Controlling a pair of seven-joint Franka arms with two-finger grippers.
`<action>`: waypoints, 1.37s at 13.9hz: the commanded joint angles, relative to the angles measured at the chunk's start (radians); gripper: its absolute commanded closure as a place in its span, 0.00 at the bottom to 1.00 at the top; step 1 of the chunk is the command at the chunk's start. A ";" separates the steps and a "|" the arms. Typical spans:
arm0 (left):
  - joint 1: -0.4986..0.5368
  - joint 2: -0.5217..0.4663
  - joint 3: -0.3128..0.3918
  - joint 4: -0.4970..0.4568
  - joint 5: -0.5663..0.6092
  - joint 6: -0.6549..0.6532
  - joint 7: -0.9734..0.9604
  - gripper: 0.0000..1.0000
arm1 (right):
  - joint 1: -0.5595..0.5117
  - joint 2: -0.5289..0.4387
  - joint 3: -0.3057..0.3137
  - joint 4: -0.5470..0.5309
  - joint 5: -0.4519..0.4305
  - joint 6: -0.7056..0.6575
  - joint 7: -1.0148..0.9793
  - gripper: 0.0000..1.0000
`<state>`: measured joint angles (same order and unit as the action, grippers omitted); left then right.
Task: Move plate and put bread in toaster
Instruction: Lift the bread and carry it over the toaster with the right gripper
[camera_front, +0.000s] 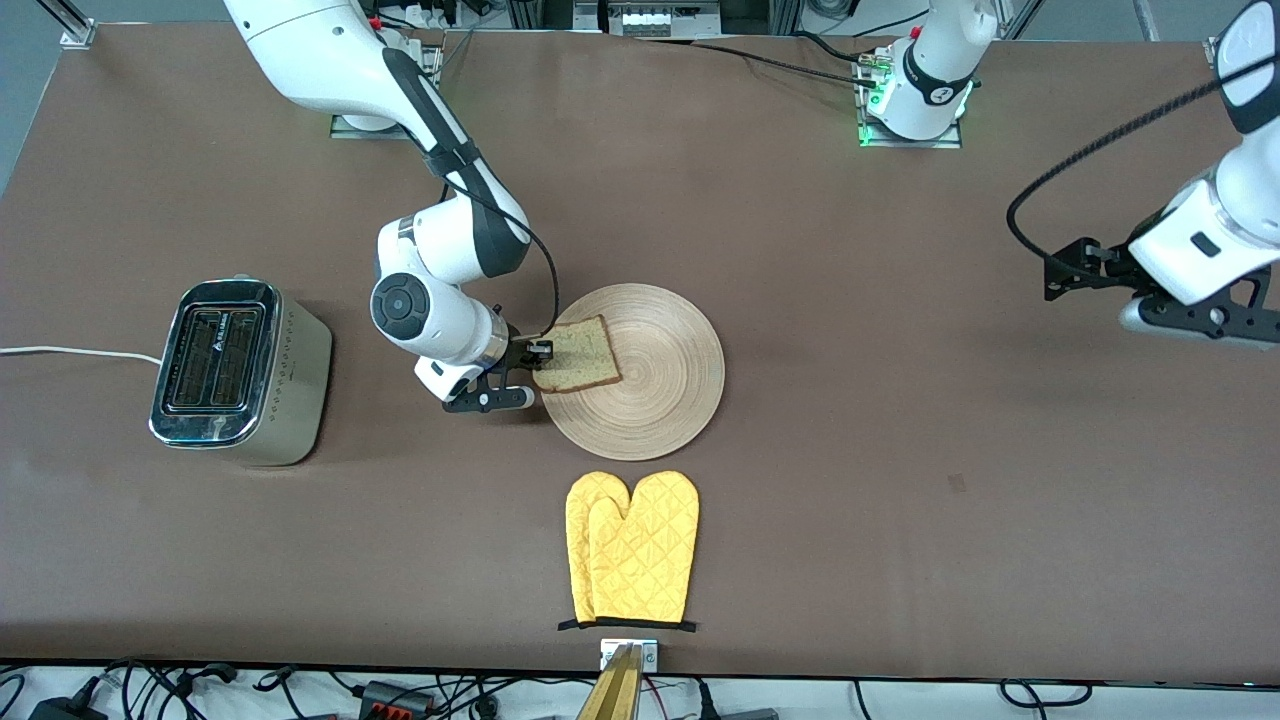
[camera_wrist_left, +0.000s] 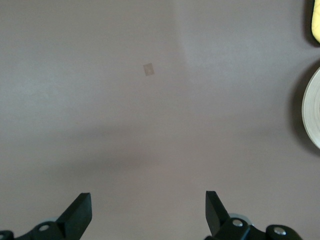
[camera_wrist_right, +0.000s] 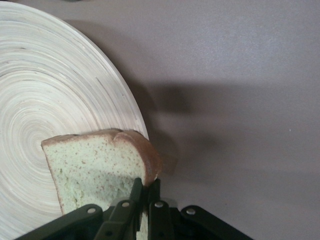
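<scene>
The round light-wood plate (camera_front: 650, 375) (camera_wrist_right: 50, 110) lies at the table's middle. The slice of bread (camera_front: 580, 357) (camera_wrist_right: 97, 167) rests on the plate's rim toward the right arm's end. My right gripper (camera_front: 540, 353) (camera_wrist_right: 146, 186) is shut on the bread's crust edge, with the slice pinched between its fingers. The toaster (camera_front: 235, 375), chrome-topped with two slots, stands toward the right arm's end of the table. My left gripper (camera_wrist_left: 148, 212) waits open over bare table at the left arm's end, nothing between its fingers (camera_wrist_left: 80, 212).
A pair of yellow oven mitts (camera_front: 632, 548) lies nearer the front camera than the plate. The toaster's white cord (camera_front: 70, 352) runs off the table's edge. A small pale mark (camera_wrist_left: 148, 69) shows on the brown tabletop under the left gripper.
</scene>
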<state>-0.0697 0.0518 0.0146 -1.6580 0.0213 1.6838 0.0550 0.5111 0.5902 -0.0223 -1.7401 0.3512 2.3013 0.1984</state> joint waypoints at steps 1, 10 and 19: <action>-0.044 -0.116 0.019 -0.128 -0.014 0.060 -0.125 0.00 | 0.006 0.006 -0.004 0.036 0.008 -0.006 -0.011 1.00; -0.044 -0.102 0.016 -0.030 -0.011 -0.010 -0.152 0.00 | -0.008 -0.127 -0.016 0.173 -0.217 -0.271 -0.007 1.00; -0.045 -0.099 0.016 -0.025 -0.011 -0.029 -0.152 0.00 | -0.006 -0.185 -0.249 0.260 -0.618 -0.552 -0.124 1.00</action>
<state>-0.1036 -0.0611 0.0199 -1.7167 0.0210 1.6794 -0.0918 0.4975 0.4194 -0.2156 -1.4917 -0.2190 1.7877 0.1361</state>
